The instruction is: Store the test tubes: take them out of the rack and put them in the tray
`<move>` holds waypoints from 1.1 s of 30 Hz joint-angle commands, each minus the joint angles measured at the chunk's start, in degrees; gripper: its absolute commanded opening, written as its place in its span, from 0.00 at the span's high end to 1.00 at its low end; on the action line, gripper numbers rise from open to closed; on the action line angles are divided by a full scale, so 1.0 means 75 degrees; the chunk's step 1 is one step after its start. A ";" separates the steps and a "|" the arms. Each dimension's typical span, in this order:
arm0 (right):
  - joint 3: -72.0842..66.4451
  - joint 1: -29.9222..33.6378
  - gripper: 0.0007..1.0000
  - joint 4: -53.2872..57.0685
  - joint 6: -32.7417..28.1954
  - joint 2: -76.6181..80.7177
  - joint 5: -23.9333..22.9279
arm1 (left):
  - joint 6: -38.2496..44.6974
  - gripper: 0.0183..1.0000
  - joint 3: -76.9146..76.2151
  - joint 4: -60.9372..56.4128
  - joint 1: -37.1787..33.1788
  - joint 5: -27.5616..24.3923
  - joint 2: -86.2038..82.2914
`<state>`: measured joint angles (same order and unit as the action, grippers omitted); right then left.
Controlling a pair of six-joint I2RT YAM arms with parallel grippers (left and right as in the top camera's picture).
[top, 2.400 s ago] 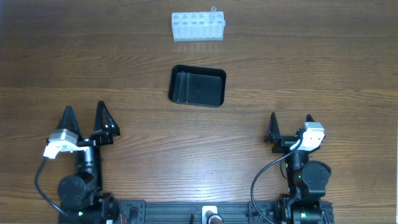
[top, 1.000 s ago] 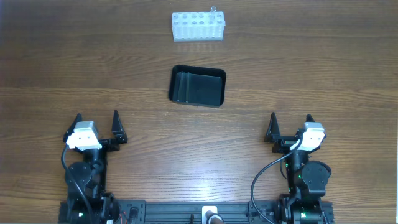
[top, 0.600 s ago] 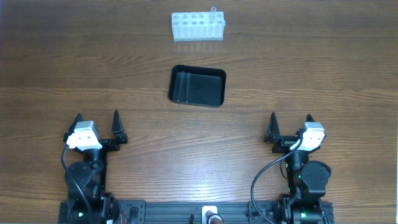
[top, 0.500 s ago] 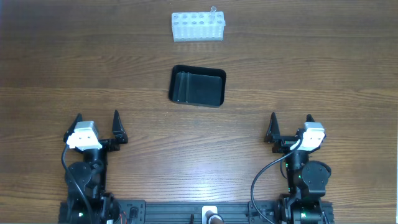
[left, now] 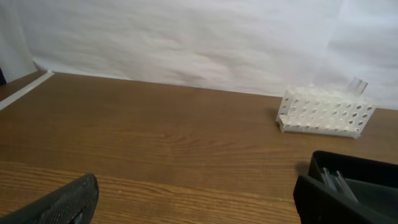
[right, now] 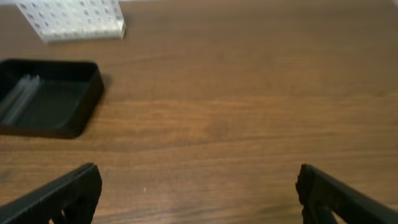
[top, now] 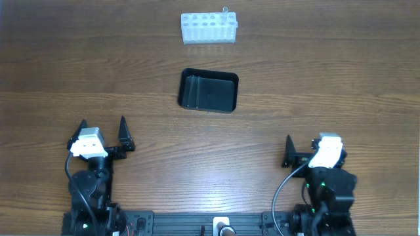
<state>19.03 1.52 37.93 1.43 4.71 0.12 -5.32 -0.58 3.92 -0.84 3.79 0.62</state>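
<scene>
— Anything shift on your end just now?

— Only my right arm. Its wrist has dropped back toward its base and turned a little. The right gripper [right: 199,180] has its fingers spread wide with nothing between them. The left gripper [top: 103,133] hasn't budged in the last second, and it is likewise splayed and empty.

— And the tubes?

— One clear test tube [top: 225,11] stands at the right end of the white perforated plastic rack [top: 209,29], on the far side of the brown wooden table [top: 341,65]. A few clear tubes [right: 20,94] lie along one side of the black rectangular plastic tray [top: 220,95], between the rack and my arms.

— So you're not finished?

— I'd say not. That last tube needs fetching, and both arms sit well apart from it.
</scene>
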 commanded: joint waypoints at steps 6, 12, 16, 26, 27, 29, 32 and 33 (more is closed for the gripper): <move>0.3244 0.0044 0.01 0.0688 -0.0379 0.3042 -0.0210 | 0.0140 0.00 0.0032 0.0003 -0.0047 -0.0076 -0.0038; 0.5182 -0.0035 0.01 0.1075 -0.0373 0.4995 0.0163 | 0.0140 0.00 0.0032 0.0003 -0.0047 -0.0073 -0.0038; 0.6260 -0.0108 0.01 0.1046 -0.0373 0.5957 0.0178 | 0.0140 0.00 0.0032 0.0003 -0.0047 -0.0076 -0.0038; 0.8559 -0.1244 0.01 0.0475 -0.0367 0.8378 -0.0050 | 0.0140 0.00 0.0032 0.0003 -0.0047 -0.0076 -0.0038; 0.8766 -0.1367 0.01 0.0449 -0.0259 0.8682 -0.0210 | 0.0140 0.00 0.0032 0.0003 -0.0047 -0.0076 -0.0038; 0.9133 -0.1635 0.01 0.0344 0.0195 0.9247 -0.0816 | 0.0140 0.00 0.0032 0.0003 -0.0047 -0.0076 -0.0041; 0.9748 -0.2139 0.01 0.0291 0.0560 1.0130 -0.1938 | 0.0140 0.00 0.0032 0.0003 -0.0047 -0.0073 -0.0038; 0.9964 -0.2305 0.01 0.0283 0.0551 1.0436 -0.2296 | 0.0140 0.00 0.0032 0.0003 -0.0047 -0.0073 -0.0038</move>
<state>89.86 -12.84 40.25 2.72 78.41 -7.53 -5.32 -0.58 3.95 -0.84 3.60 0.62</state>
